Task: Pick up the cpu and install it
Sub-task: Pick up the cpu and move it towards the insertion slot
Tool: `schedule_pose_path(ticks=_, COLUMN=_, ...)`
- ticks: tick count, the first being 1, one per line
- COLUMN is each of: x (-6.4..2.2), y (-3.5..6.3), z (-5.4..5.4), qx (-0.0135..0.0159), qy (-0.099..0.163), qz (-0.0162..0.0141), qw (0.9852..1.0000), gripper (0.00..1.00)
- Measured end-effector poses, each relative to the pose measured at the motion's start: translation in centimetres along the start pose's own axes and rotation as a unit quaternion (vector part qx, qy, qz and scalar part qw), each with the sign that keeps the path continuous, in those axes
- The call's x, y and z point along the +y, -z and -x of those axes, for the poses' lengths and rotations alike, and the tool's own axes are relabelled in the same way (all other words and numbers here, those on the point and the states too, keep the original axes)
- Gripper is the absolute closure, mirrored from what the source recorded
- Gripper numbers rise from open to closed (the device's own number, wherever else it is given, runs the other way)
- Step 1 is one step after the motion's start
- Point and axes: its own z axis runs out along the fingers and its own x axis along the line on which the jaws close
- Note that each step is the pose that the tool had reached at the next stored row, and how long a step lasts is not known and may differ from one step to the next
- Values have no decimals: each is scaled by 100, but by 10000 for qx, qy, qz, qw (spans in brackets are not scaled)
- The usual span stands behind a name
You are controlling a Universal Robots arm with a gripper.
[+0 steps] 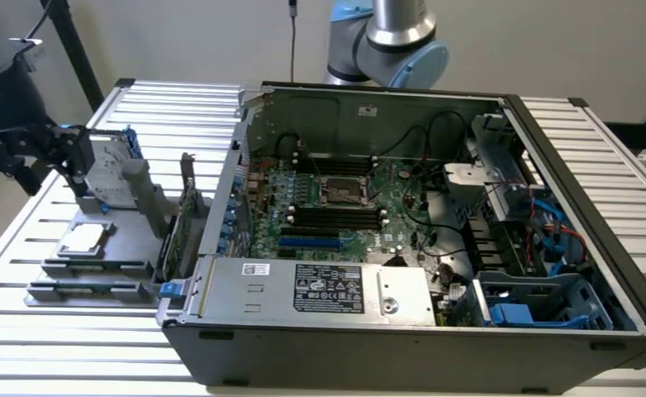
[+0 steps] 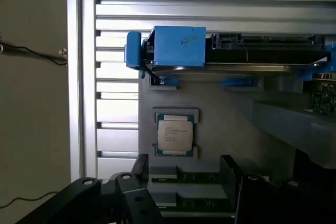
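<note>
Wrist view: the cpu (image 2: 175,134) lies flat in its grey holder (image 2: 220,124) — the tool (image 2: 184,182) is wide open and empty. Best to center right over the chip.

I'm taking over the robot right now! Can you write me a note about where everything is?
Gripper: open, holding nothing, hovers above the cpu without touching it.
cpu: lies flat on the grey holder, at the exterior view's left of the open computer case, near the hard drive with blue rails.
Socket on the motherboard: looks empty.
Done: gripper lined up over the cpu.
Left: cpu not yet picked up, not yet installed.
</note>
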Motion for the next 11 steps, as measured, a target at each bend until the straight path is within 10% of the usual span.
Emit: schedule_pose_path(ticks=11, x=1, y=-200, z=-3, qx=0, qy=6, qz=0, qw=10000, gripper=35)
